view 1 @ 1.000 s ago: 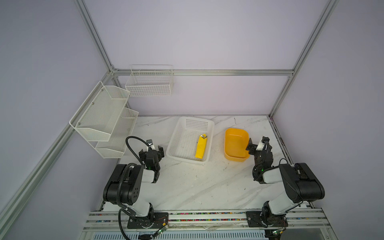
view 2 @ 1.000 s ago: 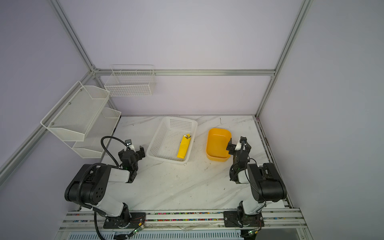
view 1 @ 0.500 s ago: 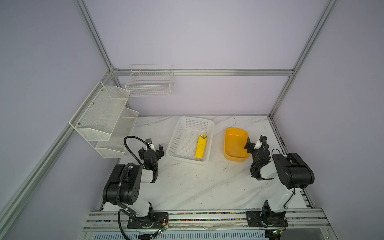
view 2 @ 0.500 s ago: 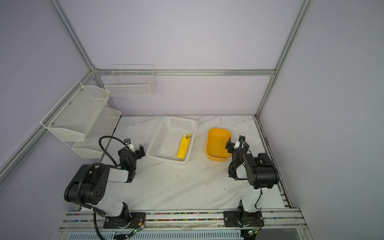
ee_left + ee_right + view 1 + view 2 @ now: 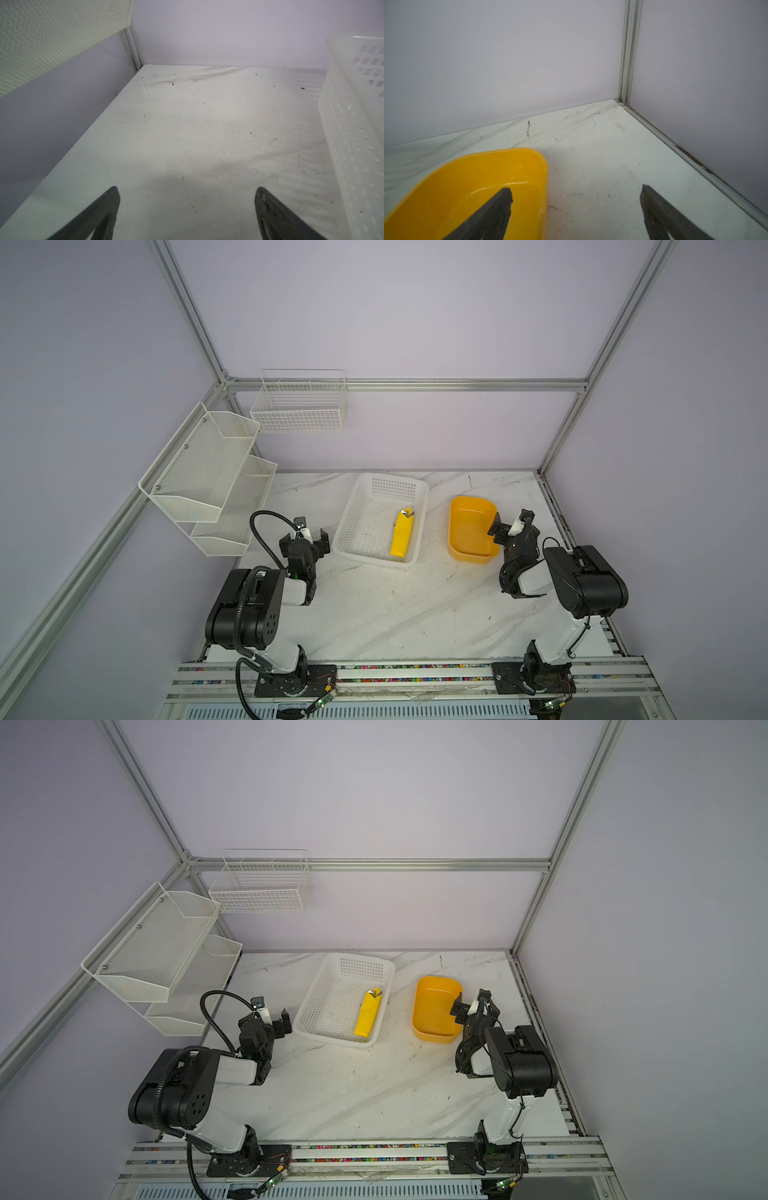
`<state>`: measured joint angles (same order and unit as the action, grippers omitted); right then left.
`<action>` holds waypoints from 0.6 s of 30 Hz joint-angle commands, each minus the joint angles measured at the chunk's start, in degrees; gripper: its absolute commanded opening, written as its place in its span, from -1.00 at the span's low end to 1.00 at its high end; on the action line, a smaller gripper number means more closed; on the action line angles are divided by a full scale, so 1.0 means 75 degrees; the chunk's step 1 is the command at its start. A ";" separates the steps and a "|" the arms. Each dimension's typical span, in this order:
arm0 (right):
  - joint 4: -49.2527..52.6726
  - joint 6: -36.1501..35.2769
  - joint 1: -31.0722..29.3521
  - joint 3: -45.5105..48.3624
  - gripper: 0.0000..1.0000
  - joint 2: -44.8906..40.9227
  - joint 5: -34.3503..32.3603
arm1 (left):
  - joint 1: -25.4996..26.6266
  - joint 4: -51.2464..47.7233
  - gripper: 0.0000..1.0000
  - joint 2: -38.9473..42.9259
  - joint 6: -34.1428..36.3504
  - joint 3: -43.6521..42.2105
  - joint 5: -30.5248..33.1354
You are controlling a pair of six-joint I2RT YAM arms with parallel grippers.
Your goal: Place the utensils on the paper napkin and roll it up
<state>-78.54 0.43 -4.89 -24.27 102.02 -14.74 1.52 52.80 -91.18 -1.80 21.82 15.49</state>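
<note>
The rolled-up yellow napkin [image 5: 402,533] lies inside the white basket [image 5: 353,514] at the middle of the table [image 5: 395,614], along the basket's right wall, pointing from near to far. A bit of silver cutlery [image 5: 408,513] pokes out of its far end; I can't tell which piece it is. Both top views show this, with the roll [image 5: 368,1016] well apart from either arm.

The left gripper [image 5: 306,538] sits just left of the basket, low over the table, its jaws spread wide and holding nothing; its wrist view shows only bare tabletop between the fingers [image 5: 112,207].

The right gripper [image 5: 511,522] hangs at the right edge of the orange tub [image 5: 469,526], also spread wide and empty. In its wrist view, one finger [image 5: 500,207] is over the tub [image 5: 467,187] and the other is over the table.
</note>
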 commanded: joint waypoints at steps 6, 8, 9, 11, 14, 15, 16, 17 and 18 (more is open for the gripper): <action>-0.0109 -0.0098 -0.0061 -0.0123 0.95 -0.0013 -0.0202 | -0.0039 0.0252 0.99 0.0145 0.0229 -0.0043 -0.0307; -0.0108 -0.0093 -0.0063 -0.0116 0.95 -0.0020 -0.0208 | -0.0042 0.0261 0.99 0.0145 0.0235 -0.0044 -0.0306; -0.0109 -0.0112 -0.0064 -0.0120 0.95 -0.0020 -0.0218 | -0.0043 0.0257 0.99 0.0145 0.0229 -0.0050 -0.0307; -0.0095 -0.0105 -0.0075 -0.0119 0.95 -0.0020 -0.0214 | -0.0044 0.0260 0.99 0.0145 0.0229 -0.0045 -0.0299; -0.0094 -0.0111 -0.0075 -0.0121 0.95 -0.0017 -0.0237 | -0.0047 0.0260 0.99 0.0154 0.0229 -0.0050 -0.0306; -0.0097 -0.0114 -0.0075 -0.0120 0.95 -0.0020 -0.0228 | -0.0046 0.0261 0.99 0.0143 0.0232 -0.0039 -0.0301; -0.0094 -0.0113 -0.0075 -0.0116 0.95 -0.0020 -0.0232 | -0.0045 0.0258 0.99 0.0145 0.0229 -0.0045 -0.0307; -0.0089 -0.0109 -0.0066 -0.0135 0.95 -0.0016 -0.0234 | -0.0039 0.0256 0.99 0.0139 0.0233 -0.0045 -0.0306; -0.0081 -0.0117 -0.0075 -0.0137 0.95 -0.0011 -0.0238 | -0.0038 0.0256 0.99 0.0146 0.0229 -0.0041 -0.0307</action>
<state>-78.39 0.38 -5.17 -24.27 102.02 -15.66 1.52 52.58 -91.18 -0.82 21.85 13.61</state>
